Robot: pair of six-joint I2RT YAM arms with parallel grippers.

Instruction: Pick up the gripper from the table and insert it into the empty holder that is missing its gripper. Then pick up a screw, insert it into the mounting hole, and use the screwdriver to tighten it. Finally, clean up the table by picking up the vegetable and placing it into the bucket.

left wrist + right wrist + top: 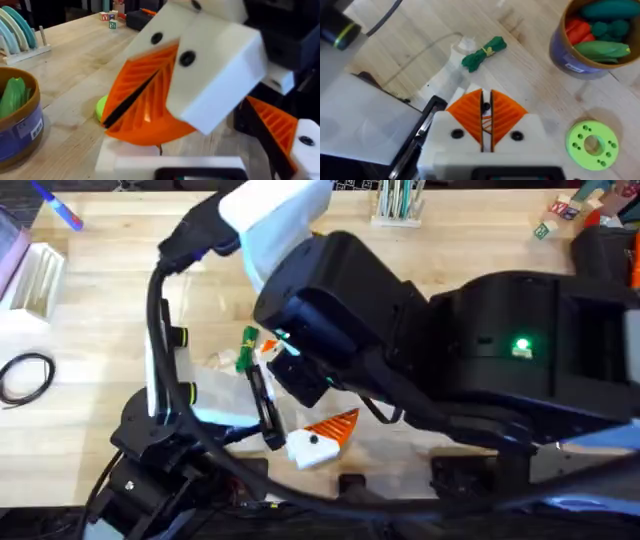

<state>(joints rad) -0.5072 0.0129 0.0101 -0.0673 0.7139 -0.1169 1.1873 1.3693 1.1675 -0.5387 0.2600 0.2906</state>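
The left arm crowds the table's near edge.

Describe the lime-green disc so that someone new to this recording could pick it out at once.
In the right wrist view, start from the blue bucket with the tan rim, full of toy vegetables, standing on the wooden table. The lime-green disc lies flat on the bare wood near it, apart from it. It alone is round and flat, with a large centre hole ringed by small holes.
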